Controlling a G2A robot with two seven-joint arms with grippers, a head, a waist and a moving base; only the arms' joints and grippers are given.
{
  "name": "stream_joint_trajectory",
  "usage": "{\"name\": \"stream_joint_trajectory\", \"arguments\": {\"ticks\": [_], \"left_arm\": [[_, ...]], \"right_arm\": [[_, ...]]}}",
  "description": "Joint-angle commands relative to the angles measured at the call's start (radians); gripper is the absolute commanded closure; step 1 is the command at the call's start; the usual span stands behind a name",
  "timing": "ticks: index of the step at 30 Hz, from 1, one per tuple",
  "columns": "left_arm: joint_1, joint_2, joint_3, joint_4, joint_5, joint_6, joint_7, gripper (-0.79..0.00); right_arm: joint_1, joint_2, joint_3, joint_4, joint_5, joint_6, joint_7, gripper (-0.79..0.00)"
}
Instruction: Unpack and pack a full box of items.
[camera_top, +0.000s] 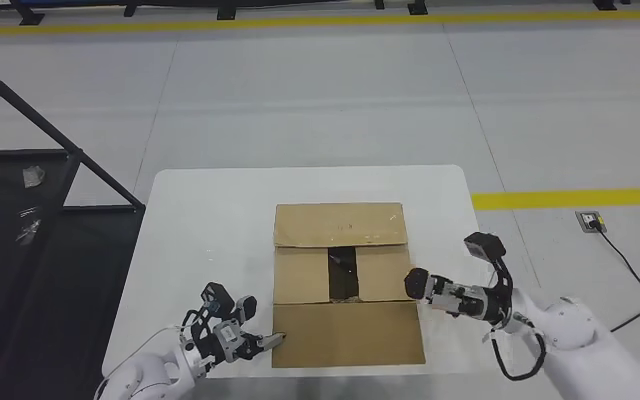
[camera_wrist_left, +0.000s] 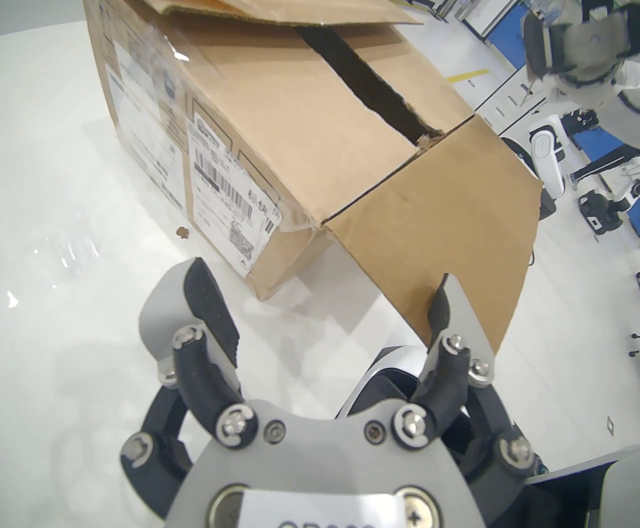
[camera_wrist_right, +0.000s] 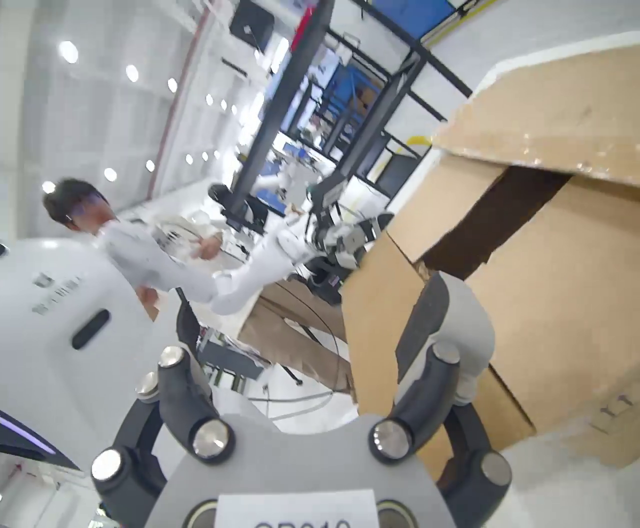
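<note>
Top view: cardboard box (camera_top: 340, 285) sat mid-surface (camera_top: 200, 220).
Left end effector (camera_wrist_left: 320, 275) gaped at its near flap; right end effector (camera_top: 411, 283) gaped alongside.

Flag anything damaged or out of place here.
The cardboard box looks worn: its flap edges along the centre gap are ragged and torn, and its lower corner is crumpled. A small brown scrap lies on the table beside it.

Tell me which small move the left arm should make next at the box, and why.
Probably slide the left gripper sideways until the edge of the near flap sits between its open fingers, then close. Now one finger seems only to touch that edge, and the box top shows just a narrow gap.
</note>
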Motion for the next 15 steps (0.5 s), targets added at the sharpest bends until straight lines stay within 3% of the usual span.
{"name": "stream_joint_trajectory", "arguments": {"ticks": [1,11,13,15], "left_arm": [[0.002,0.000,0.003,0.002,0.004,0.011,0.011,-0.785],[0.002,0.000,0.003,0.002,0.004,0.011,0.011,-0.785],[0.002,0.000,0.003,0.002,0.004,0.011,0.011,-0.785],[0.002,0.000,0.003,0.001,0.005,0.015,0.013,-0.785]], "right_arm": [[0.006,-0.001,0.002,0.014,0.013,0.016,-0.006,-0.785],[0.005,-0.001,0.002,0.006,0.005,0.012,-0.006,-0.785],[0.000,-0.001,0.006,-0.041,-0.118,-0.012,-0.029,-0.785],[-0.002,-0.010,-0.026,-0.081,-0.174,0.079,-0.080,-0.785]]}}
